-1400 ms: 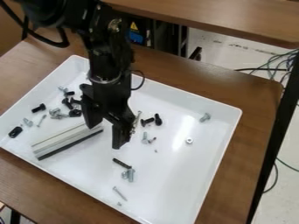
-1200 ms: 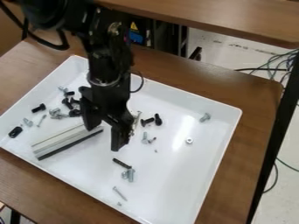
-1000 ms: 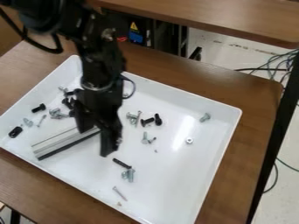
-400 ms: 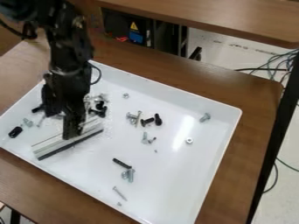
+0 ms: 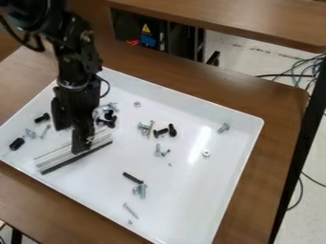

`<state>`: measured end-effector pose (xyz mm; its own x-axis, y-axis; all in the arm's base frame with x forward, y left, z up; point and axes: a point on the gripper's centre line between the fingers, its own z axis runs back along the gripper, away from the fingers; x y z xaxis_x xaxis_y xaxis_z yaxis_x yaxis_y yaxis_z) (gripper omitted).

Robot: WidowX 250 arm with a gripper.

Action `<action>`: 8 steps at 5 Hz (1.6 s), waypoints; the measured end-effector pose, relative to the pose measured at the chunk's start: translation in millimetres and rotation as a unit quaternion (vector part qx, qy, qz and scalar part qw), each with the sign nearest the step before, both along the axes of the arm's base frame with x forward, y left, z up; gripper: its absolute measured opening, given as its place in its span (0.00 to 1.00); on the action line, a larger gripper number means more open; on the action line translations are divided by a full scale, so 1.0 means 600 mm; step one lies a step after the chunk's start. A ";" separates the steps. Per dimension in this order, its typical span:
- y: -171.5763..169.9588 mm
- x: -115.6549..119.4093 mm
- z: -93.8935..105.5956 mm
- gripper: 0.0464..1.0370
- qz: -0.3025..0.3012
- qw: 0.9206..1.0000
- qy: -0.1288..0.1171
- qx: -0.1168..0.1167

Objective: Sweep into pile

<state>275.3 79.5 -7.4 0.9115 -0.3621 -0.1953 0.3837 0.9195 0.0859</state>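
Since the earliest frame, black two-finger gripper [image 5: 70, 141] has been shifted twd view's L. Nr white rectangular tray's [image 5: 185, 209] near edge, thin silver screw [image 5: 130, 210] is seen; beyond, silver bolts [image 5: 142, 191] are set nr black threaded screw [image 5: 132, 178]. Farther, at L, long silver-and-black bar [image 5: 54, 160] is partly hidden by gripper, fingers spread apart. Shiny silver nut [image 5: 206, 153] is seen at R, w/ black bolts [image 5: 172, 130] farther, nr tray's middle.
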 end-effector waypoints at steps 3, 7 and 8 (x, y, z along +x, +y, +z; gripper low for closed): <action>0.015 0.007 -0.058 0.89 0.037 0.999 -0.013 -0.012; -0.083 -0.031 -0.002 0.32 0.010 1.000 -0.001 -0.017; -0.165 -0.038 0.014 0.32 -0.023 0.999 0.007 -0.027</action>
